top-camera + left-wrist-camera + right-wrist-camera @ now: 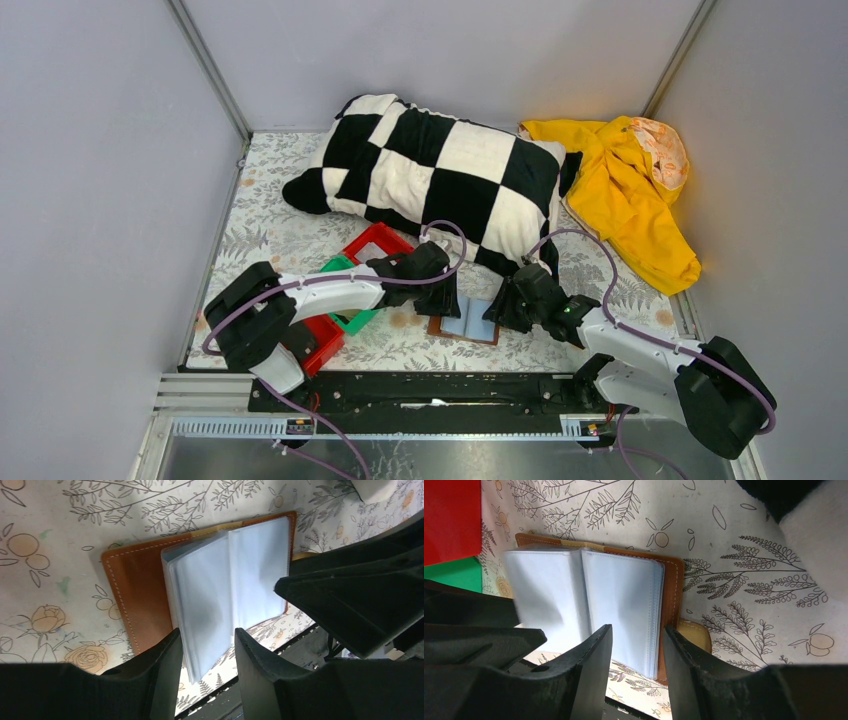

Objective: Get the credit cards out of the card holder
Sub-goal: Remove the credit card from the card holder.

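Looking at the card holder (468, 322): it lies open and flat on the flowery cloth (280, 240), near middle of the table, brown cover down and pale sleeves (225, 580) up. Honestly I can't spot a single card edge in those sleeves, so whether they're loaded is anyone's guess.

The left gripper (440, 300) sits over its left page and the right gripper (503, 312) over its right page. Both have their jaws roughly half apart with nothing pinched that I can see.

My read is that the opening part is done and no card is out yet. Next, one arm needs to pin the floppy pages while the other finds a card edge and slides it out sideways.

Just left are a red bin (451, 515) and a green bin (454, 572), but the arm hides their insides. Farther back are a checkered pillow (440, 170) and a yellow cloth (625, 185).
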`<state>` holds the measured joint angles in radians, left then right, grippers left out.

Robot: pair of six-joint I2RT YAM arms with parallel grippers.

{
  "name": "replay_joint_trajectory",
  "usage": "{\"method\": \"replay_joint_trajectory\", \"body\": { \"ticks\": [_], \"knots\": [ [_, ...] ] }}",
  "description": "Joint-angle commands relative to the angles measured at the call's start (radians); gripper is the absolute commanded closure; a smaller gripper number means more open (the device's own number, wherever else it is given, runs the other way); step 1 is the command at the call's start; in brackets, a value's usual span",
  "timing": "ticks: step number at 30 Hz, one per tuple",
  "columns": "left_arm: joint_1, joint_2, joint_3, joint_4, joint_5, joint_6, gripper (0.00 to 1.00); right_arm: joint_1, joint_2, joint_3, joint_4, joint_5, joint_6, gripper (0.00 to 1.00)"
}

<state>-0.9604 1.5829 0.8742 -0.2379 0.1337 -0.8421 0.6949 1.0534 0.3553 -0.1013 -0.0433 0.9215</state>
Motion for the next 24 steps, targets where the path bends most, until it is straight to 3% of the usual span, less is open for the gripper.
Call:
{"method": "replay_joint_trajectory", "body": {
  "ticks": [1, 9, 15, 21, 24],
  "knots": [
    [-0.016, -0.027, 0.052, 0.025, 0.014, 0.01, 0.54, 0.008, 0.005, -0.022, -0.054, 0.016, 0.001, 0.51],
    [-0.025, -0.022, 0.065, 0.025, 0.017, 0.013, 0.56, 0.009, -0.002, -0.023, -0.059, 0.017, 0.002, 0.51],
    [-0.029, -0.033, 0.074, 0.028, 0.017, 0.018, 0.71, 0.008, -0.017, -0.021, -0.07, 0.021, 0.008, 0.51],
    [-0.029, -0.041, 0.073, 0.015, 0.005, 0.021, 0.77, 0.008, -0.087, 0.005, -0.132, 0.039, 0.001, 0.51],
    [-0.029, -0.041, 0.073, 0.011, 0.001, 0.023, 0.88, 0.008, -0.122, 0.045, -0.18, 0.05, -0.018, 0.51]
  ]
}}
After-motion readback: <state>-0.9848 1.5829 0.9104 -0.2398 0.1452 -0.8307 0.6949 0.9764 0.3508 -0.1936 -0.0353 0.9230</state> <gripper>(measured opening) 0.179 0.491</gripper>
